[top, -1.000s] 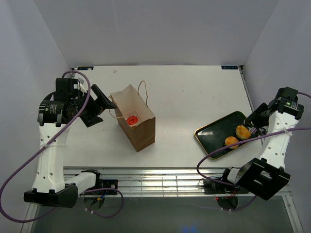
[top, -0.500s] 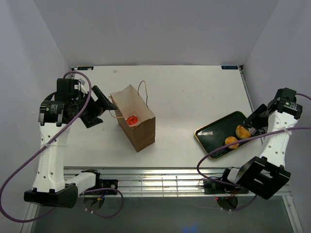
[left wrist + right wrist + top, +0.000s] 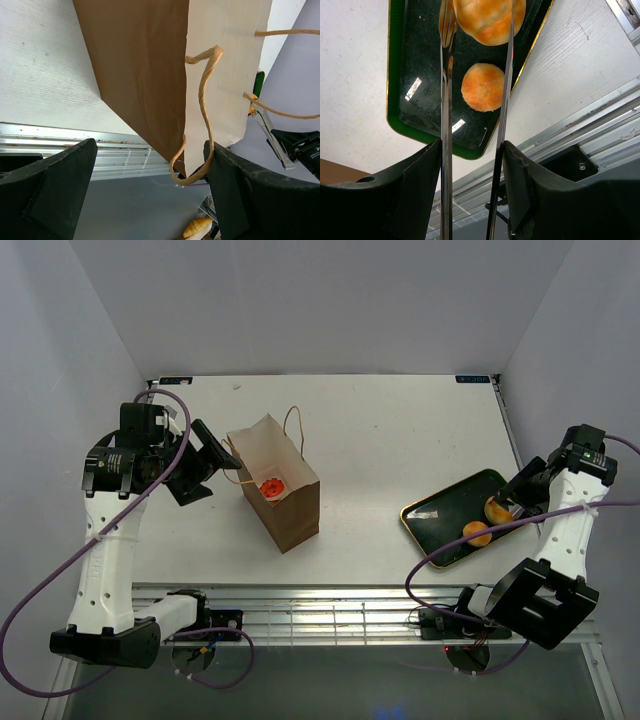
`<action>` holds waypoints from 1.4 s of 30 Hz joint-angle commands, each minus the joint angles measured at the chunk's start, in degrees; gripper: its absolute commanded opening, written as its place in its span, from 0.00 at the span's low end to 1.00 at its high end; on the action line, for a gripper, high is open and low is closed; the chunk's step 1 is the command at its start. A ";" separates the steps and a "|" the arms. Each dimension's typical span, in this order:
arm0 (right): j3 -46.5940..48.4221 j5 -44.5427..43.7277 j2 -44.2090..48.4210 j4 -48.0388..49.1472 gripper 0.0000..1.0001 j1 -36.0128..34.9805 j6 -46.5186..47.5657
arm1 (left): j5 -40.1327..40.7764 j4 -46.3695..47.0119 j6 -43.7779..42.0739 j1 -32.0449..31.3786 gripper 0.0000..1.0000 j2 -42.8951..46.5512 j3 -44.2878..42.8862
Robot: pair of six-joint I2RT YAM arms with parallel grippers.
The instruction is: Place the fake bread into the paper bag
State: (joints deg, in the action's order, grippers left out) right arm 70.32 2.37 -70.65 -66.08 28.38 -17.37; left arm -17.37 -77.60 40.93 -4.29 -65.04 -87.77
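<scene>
We see a white table [image 3: 400,440] boxed in by plain pale grey walls [image 3: 330,300], evenly lit, with a slotted metal rail [image 3: 330,605] along its near edge.

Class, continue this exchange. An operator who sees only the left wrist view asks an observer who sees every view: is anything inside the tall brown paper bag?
Observer: Yes, a red-frosted ring donut lies inside the tall brown kraft paper bag.
Operator: What is the right gripper doing?
Observer: Its jaws hold metal tongs whose tips flank one round golden bun.
Operator: Any other bread outside the bag?
Observer: A second round golden bun lies on the dark green gold-rimmed tray.
</scene>
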 commanded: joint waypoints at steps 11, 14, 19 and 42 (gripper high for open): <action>0.43 2.29 -3.08 3.24 0.57 0.10 0.49 | -0.48 0.17 0.03 -0.01 0.98 0.79 1.37; -0.27 2.29 -3.79 3.51 0.57 0.10 0.58 | -0.65 0.35 0.29 -0.10 0.98 0.88 1.90; -0.71 2.20 -4.58 4.03 0.57 0.10 0.58 | -0.48 0.35 0.38 -0.01 0.98 0.96 2.25; 0.78 6.68 -6.87 0.17 0.10 0.01 -1.18 | 0.93 1.31 1.08 -0.10 0.98 -0.35 1.37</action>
State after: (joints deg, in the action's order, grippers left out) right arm 69.54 6.83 -77.30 -64.58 28.38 -17.87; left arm -17.10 -77.52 41.76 -4.29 -65.47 -85.71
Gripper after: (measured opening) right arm 0.380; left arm 0.979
